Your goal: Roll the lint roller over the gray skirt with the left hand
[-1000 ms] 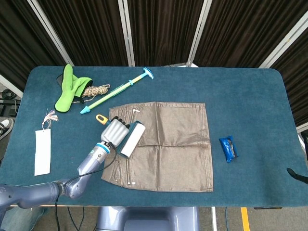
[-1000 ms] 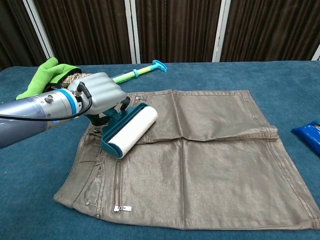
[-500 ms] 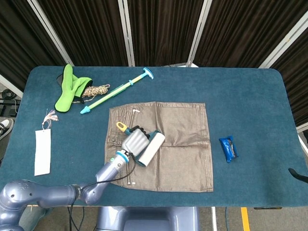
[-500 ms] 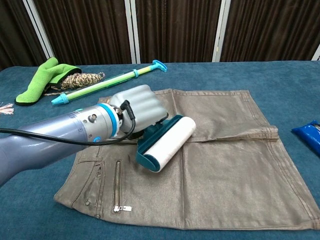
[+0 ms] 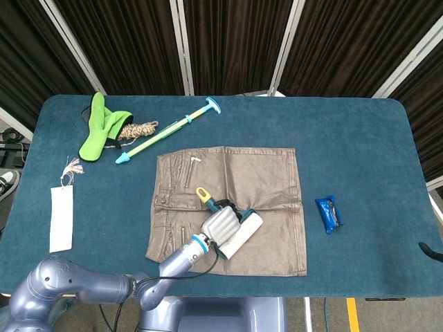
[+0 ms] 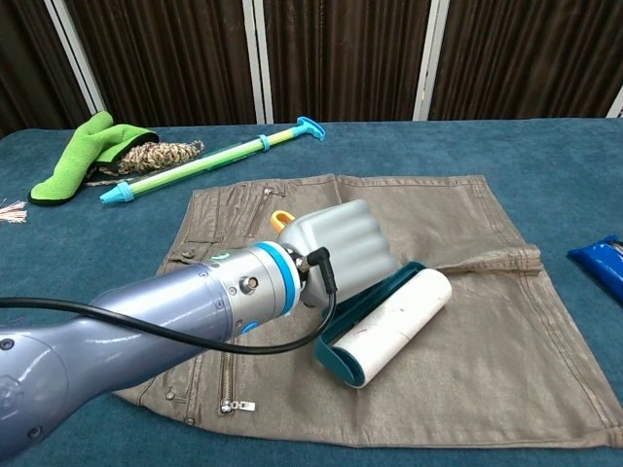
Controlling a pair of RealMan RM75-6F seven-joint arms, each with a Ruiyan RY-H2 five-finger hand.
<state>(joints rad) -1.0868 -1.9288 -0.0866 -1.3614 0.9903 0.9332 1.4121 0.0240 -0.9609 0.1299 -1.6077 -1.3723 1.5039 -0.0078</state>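
Observation:
The gray skirt (image 5: 266,180) (image 6: 458,229) lies flat across the middle of the table. My left hand (image 5: 220,226) (image 6: 341,245) grips the teal handle of the lint roller (image 5: 242,235) (image 6: 389,329). Its white roll lies on the lower middle of the skirt, pointing up and to the right. The handle's yellow loop end (image 5: 203,194) (image 6: 280,218) sticks out behind the hand. The forearm covers the skirt's lower left part in the chest view. Only a dark tip of my right arm (image 5: 430,250) shows at the right edge of the head view; the hand itself is not seen.
A green mitt (image 5: 100,126) with a rope bundle (image 5: 138,130) lies at the far left, beside a long green and blue stick (image 5: 166,130). A white tag (image 5: 61,217) sits near the left edge. A blue packet (image 5: 328,214) lies right of the skirt.
My left hand has rolled the lint roller from the skirt's left side across to its lower middle, toward the right and the front edge. The skirt's left part now shows again.

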